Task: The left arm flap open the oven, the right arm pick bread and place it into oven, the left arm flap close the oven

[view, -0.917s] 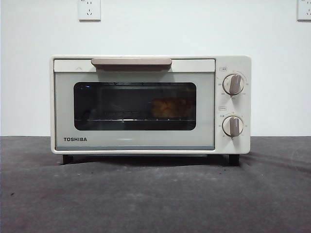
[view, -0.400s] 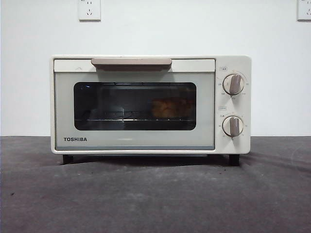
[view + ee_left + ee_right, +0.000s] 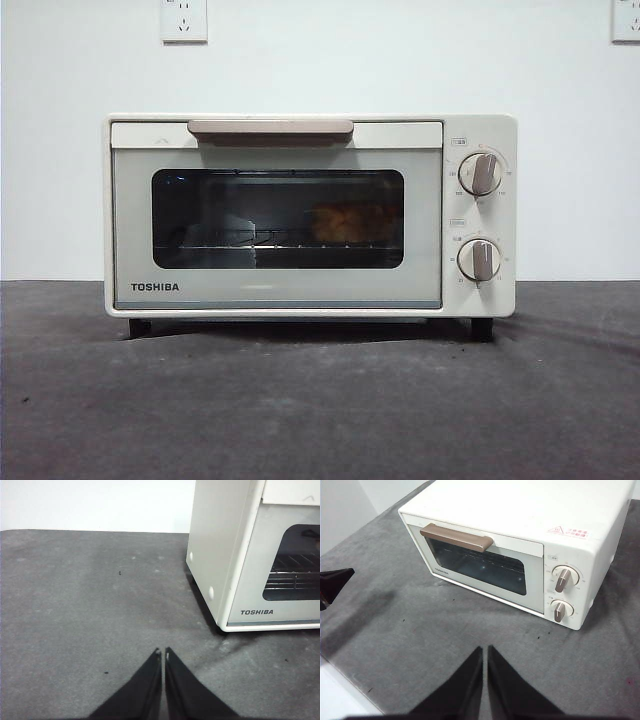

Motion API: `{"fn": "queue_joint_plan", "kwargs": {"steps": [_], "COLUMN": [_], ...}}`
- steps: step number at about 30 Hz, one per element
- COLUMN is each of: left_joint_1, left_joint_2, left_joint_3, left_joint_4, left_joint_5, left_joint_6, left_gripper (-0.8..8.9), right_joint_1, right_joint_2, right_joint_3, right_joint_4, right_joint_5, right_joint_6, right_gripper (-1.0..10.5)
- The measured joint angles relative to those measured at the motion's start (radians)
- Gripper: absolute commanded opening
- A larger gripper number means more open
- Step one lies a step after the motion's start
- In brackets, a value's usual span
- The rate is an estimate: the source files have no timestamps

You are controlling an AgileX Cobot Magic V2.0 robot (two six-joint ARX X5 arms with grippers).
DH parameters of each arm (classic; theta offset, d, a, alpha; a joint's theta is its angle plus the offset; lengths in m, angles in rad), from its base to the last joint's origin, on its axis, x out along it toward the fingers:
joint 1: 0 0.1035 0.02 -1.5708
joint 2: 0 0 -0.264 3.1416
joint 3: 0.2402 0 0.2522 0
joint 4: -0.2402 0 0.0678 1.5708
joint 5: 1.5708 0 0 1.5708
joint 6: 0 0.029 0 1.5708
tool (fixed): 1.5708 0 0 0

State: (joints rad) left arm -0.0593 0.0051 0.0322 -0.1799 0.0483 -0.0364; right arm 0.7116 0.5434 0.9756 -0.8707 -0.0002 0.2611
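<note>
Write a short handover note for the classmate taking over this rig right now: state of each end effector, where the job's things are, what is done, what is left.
Left end effector: shut, empty, over the mat on the side of the oven away from its knobs.
Right end effector: shut, empty, raised over the mat in front of the oven.
Oven: door closed, handle at the top.
Bread: inside on the rack, seen through the window, toward the knob side.
Done: bread is in and the door is closed.
Left: apparently nothing; both arms are off the oven.
</note>
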Motion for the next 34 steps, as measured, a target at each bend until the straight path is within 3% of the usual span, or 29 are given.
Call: {"fn": "queue_joint_plan", "kwargs": {"steps": [9,14,18,23,28,34], "left_joint_1": [0.0,0.0,0.0,0.0,0.0,0.0], "left_joint_2": [0.0,0.0,0.0,0.0,0.0,0.0], "left_joint_3": [0.0,0.0,0.0,0.0,0.0,0.0], "left_joint_4": [0.0,0.0,0.0,0.0,0.0,0.0], "left_joint_5": [0.0,0.0,0.0,0.0,0.0,0.0], "left_joint_6": [0.0,0.0,0.0,0.0,0.0,0.0], "left_gripper": [0.19,0.2,0.19,0.19,0.19,0.2], "right_joint_1": [-0.012,-0.184,-0.394,-0.614,-0.697,-0.704], "right_joint_2": [0.0,-0.025,-0.114,-0.318,-0.454,-0.508], "right_joint_3": [0.0,-0.047,-0.216,-0.552,-0.845,-0.932], "right_joint_4": [0.0,0.095,0.29,0.576,0.642,0.649], "right_joint_5": [-0.002,-0.043,-0.054,-0.05,-0.061,-0.079], "right_joint_6": [-0.003,-0.004,-0.035,-0.117,-0.181,-0.239], "right_gripper": [0.1,0.1,0.1,0.1,0.1,0.1]}}
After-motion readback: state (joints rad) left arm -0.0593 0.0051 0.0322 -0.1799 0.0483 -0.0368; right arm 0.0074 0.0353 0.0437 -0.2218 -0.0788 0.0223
